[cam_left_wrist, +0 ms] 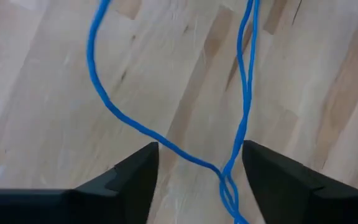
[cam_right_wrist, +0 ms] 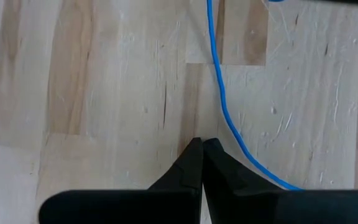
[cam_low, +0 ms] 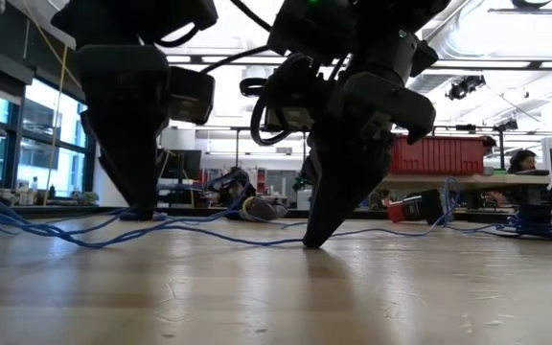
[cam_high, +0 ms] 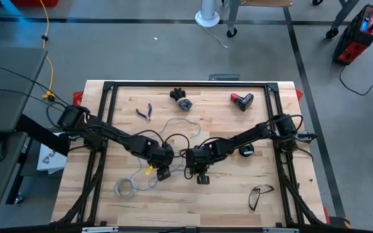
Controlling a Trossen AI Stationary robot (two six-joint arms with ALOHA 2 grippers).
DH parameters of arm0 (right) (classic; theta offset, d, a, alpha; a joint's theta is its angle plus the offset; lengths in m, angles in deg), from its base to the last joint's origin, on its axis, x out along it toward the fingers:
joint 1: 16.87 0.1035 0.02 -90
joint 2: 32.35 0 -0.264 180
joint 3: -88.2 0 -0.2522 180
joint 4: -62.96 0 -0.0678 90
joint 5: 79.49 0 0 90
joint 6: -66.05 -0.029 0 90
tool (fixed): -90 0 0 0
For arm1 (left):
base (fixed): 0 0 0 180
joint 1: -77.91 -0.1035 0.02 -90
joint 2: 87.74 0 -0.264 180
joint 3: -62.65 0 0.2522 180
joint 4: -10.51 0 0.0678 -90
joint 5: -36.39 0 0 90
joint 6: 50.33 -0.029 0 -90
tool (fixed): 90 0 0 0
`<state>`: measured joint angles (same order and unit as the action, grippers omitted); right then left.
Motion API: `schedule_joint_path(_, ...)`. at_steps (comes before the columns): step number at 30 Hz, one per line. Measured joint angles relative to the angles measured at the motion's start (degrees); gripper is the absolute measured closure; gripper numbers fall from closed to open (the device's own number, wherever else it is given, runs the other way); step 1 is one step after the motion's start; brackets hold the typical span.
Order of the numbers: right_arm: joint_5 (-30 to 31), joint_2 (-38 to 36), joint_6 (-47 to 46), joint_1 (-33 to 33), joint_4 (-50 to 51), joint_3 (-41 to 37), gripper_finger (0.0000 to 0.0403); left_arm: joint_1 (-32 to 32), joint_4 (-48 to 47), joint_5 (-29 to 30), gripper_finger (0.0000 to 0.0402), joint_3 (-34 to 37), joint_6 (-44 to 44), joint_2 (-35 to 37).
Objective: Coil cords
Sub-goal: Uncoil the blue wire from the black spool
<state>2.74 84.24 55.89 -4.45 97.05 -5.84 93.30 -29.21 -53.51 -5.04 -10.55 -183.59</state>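
The cord is a thin blue wire (cam_high: 173,121) lying in loose loops across the middle of the wooden table, with its small dark spool (cam_high: 246,150) toward the right. My left gripper (cam_left_wrist: 199,152) stands open and low over the table, its fingers on either side of two crossing strands (cam_left_wrist: 229,168) without touching them. My right gripper (cam_right_wrist: 202,142) is shut just right of it, tips down at the tabletop. One strand (cam_right_wrist: 219,93) runs past its side. In the low view both grippers (cam_low: 147,213) (cam_low: 312,241) reach down among the wire (cam_low: 209,238). My right gripper sets its shut fingertips (cam_low: 312,241) down on the tabletop, slanting from above and from the right. The wire (cam_right_wrist: 247,155) passes close beside one finger. I cannot tell whether it touches the wire.
A whitish ring (cam_high: 125,188) lies near the front left, and glasses (cam_high: 259,194) near the front right. At the back are pliers (cam_high: 144,112), a dark glove-like object (cam_high: 181,98) and a red and black battery (cam_high: 241,100). A black frame (cam_high: 109,97) borders the table.
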Motion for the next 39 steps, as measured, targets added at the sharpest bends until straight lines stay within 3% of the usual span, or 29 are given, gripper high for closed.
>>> schedule_joint_path(2,0.0,0.0,-0.11,0.0,0.07,0.0,0.0403,0.0,0.05,0.43,0.0251,0.0,-0.44,0.61)
schedule_joint_path(5,0.01,0.0,-0.3,0.0,0.3,0.01,0.0403,0.0,0.23,0.28,0.0362,0.0,-1.1,1.74)
schedule_joint_path(7,0.01,0.0,-0.36,0.0,0.7,0.03,0.0403,-0.14,0.29,0.14,0.0386,-0.01,-1.04,2.69)
schedule_joint_path(14,0.4,0.0,-0.32,1.06,2.94,0.22,0.0403,-2.46,-3.23,0.47,0.0399,-0.02,-0.7,11.45)
schedule_joint_path(21,0.53,-0.04,-2.43,2.24,4.09,0.2,0.0403,-7.2,-4.56,0.92,0.04,-0.02,5.13,28.88)
schedule_joint_path(28,-1.27,-1.08,-2.59,2.21,4.38,-0.07,0.0403,-11.13,-8.14,7.59,0.0401,-0.15,8.12,43.71)
schedule_joint_path(32,-1.81,-6.8,0.56,2.23,6.5,-0.46,0.0403,-12.18,-14.45,9.46,0.0401,-0.09,7.55,45.07)
schedule_joint_path(36,0.82,-15.6,3.81,0.63,4.91,-0.07,0.0403,-12.12,-13.7,8.95,0.0401,-0.06,4.77,43.9)
schedule_joint_path(39,8.38,-19.66,3.56,0.16,1.25,-0.09,0.0403,-12.23,-10.34,7.93,0.0401,-0.04,3.07,42.16)
